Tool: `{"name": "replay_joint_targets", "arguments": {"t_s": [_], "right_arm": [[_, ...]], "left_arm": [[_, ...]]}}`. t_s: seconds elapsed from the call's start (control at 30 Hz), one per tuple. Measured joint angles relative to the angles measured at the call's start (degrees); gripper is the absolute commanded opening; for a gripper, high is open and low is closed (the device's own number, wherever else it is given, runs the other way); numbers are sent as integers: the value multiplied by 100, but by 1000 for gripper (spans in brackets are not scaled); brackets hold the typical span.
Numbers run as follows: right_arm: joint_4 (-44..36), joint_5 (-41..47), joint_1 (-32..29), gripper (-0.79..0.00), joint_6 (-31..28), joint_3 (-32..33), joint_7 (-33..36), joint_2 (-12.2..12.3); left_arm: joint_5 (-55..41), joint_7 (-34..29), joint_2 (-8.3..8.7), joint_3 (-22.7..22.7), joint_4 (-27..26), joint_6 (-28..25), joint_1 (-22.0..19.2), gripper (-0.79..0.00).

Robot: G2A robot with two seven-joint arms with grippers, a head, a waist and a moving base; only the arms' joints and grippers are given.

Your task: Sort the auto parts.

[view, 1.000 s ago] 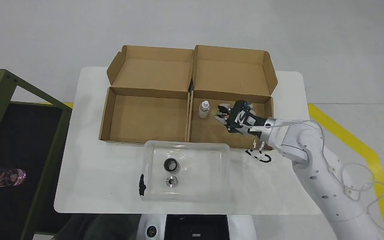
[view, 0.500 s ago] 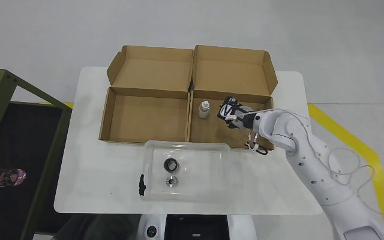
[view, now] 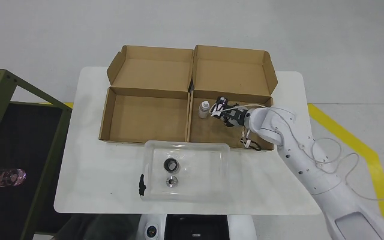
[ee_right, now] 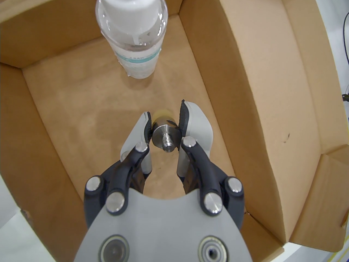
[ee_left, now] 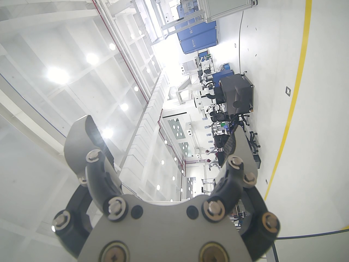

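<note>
My right gripper (ee_right: 164, 126) is shut on a small metal cylinder part (ee_right: 164, 135) with a threaded stud, held low inside the right cardboard box (ee_right: 245, 88). In the top view the right gripper (view: 221, 108) sits just beside a small clear bottle with a white cap (view: 205, 108), which stands upright in that box (view: 264, 90); the bottle (ee_right: 133, 25) is close ahead of the fingertips. Two round metal parts (view: 171, 165) (view: 171, 181) lie in the clear plastic bin (view: 223, 180). My left gripper (ee_left: 163, 148) is open, pointing out across the hall and a little upward, holding nothing.
A second cardboard box (view: 144, 117) with its lid folded back stands left of the first, with nothing in it. A small black item (view: 141, 185) lies on the white table by the bin's left edge. A dark cart (view: 24, 162) stands off the table's left side.
The right gripper has moved leftward inside the right box, carrying the metal part from mid-box to right beside the bottle. The arm's elbow has swung in.
</note>
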Motion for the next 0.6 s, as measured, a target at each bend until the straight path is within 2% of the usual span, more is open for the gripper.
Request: {"name": "replay_joint_targets", "arguments": {"t_s": [0.1,0.23,0.3,0.37,0.6], "right_arm": [[125,-11,74,-597,30,-99,8,-48],[239,-15,139,-354,47,-179,-8,-96],[272,2,156,-77,52,-194,-32,-114],[253,40,145,0,54,-158,-99,-118],[-216,254,-226,0,-131,295,-470,-1]], "left_arm": [[0,0,0,0,0,0,0,0],[0,0,0,0,0,0,0,0],[0,0,0,0,0,0,0,0],[0,0,0,0,0,0,0,0],[0,0,0,0,0,0,0,0]]}}
